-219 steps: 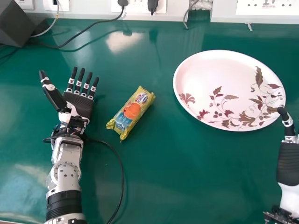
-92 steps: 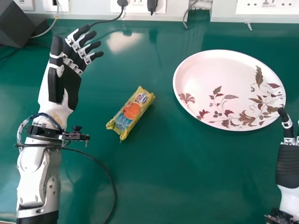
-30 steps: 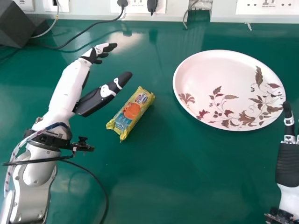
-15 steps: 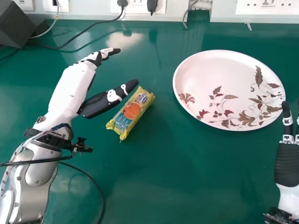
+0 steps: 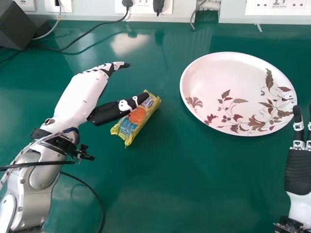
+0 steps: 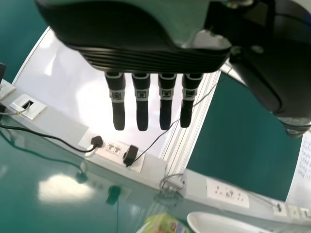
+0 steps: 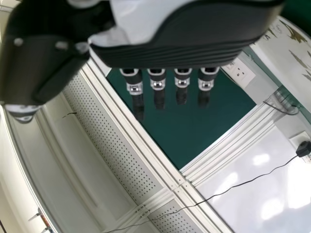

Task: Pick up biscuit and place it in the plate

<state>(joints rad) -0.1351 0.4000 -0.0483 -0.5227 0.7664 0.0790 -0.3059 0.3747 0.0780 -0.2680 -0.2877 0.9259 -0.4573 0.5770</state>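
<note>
Easing toward the surface's right edge [image 5: 307,80], my wide-open, empty left hand [image 5: 81,93] brought its thumb over the biscuit [image 5: 127,127]; grasp remained pending.

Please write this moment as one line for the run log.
left robot hand: open, thumb over biscuit packet | packet: on green table, not grasped | floral plate: right of packet | right robot hand: open, near plate
</note>
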